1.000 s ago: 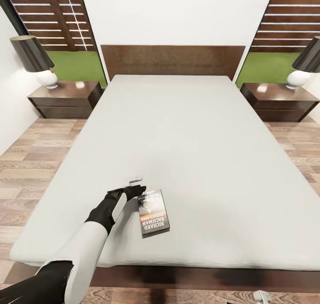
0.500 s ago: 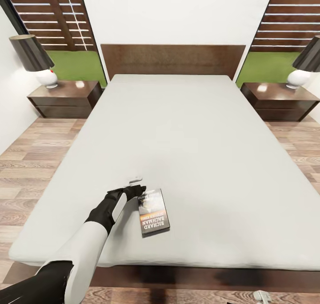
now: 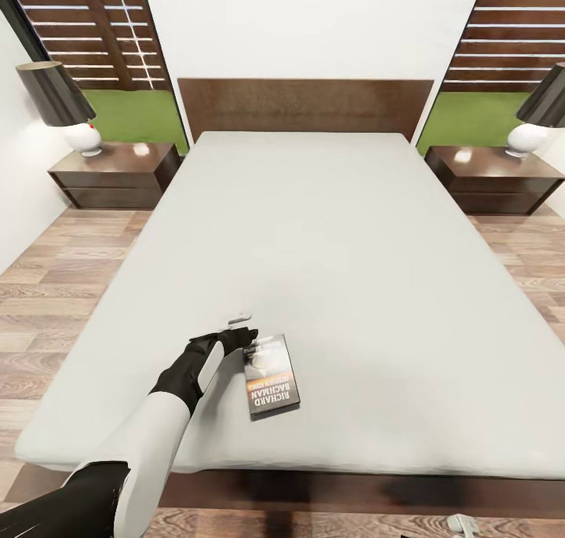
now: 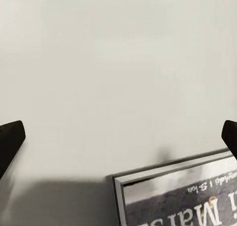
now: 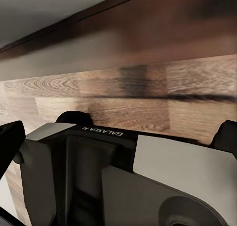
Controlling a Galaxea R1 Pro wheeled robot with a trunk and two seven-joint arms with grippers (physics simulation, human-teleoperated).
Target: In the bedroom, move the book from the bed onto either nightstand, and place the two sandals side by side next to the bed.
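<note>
Left gripper (image 4: 118, 137): jaws spread wide, empty, low over the mattress beside the book's (image 3: 271, 375) far corner. Book lies flat near the foot of the bed (image 3: 329, 232). Risk: thin cover, soft surface; fingers may shove it instead of straddling an edge. Right gripper (image 5: 118, 132): spread, empty, low by the frame.

Left arm (image 3: 169, 412) reaches forward — its tool (image 4: 118, 137) spread wide.
</note>
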